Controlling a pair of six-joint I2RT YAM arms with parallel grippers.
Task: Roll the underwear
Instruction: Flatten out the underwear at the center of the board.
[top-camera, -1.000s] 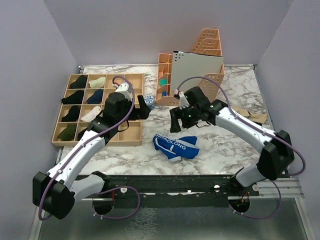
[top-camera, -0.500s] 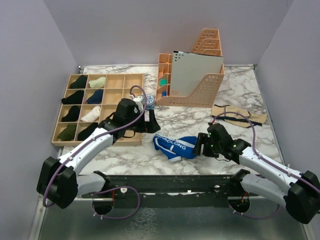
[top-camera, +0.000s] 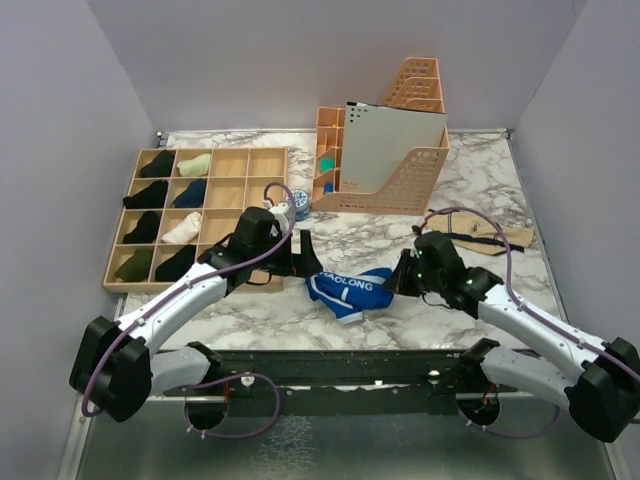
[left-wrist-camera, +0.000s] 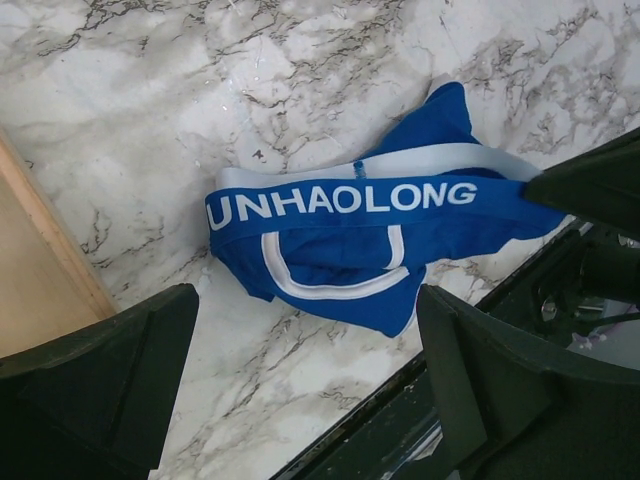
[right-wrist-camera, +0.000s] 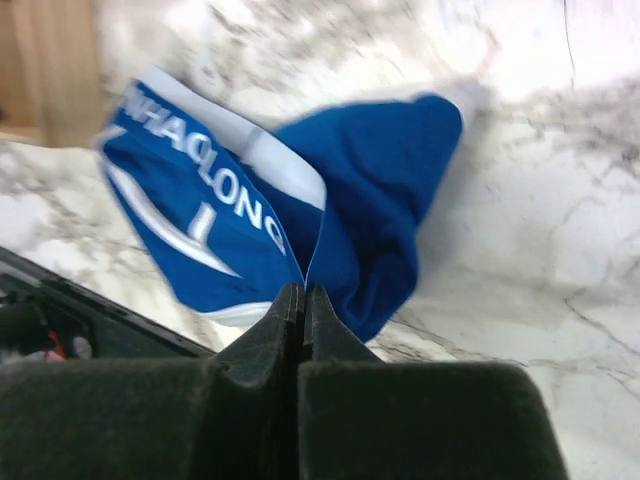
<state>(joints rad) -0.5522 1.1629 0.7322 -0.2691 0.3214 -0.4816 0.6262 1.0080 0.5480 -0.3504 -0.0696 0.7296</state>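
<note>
Where it lies: the underwear (top-camera: 350, 290) is a crumpled blue heap on the marble table (top-camera: 470, 190), close to the near edge and about midway between my two arms. Its lettered waistband (left-wrist-camera: 340, 197) faces up.

How it will handle: I judge it light, limp and thin. It will sag and bunch instead of holding a shape, and it will slide over the smooth marble if I push it, not turn over.

Where to take hold: the waistband is the firmest line, so I would pinch there or at a side hem, with one hand at each end. That should keep the cloth taut enough to roll evenly.

Left gripper (top-camera: 304, 254): my fingers stand as wide apart as they go. They hang above the far-left side of the heap, hold nothing and touch nothing.

Right gripper (right-wrist-camera: 303, 293): my fingers are pressed tightly together, with no gap showing between them. Their tips sit at the right end of the heap, against the blue cloth.

Is it held: I cannot tell whether a thin fold is caught between the right fingers or whether they only rest on the fabric.
</note>
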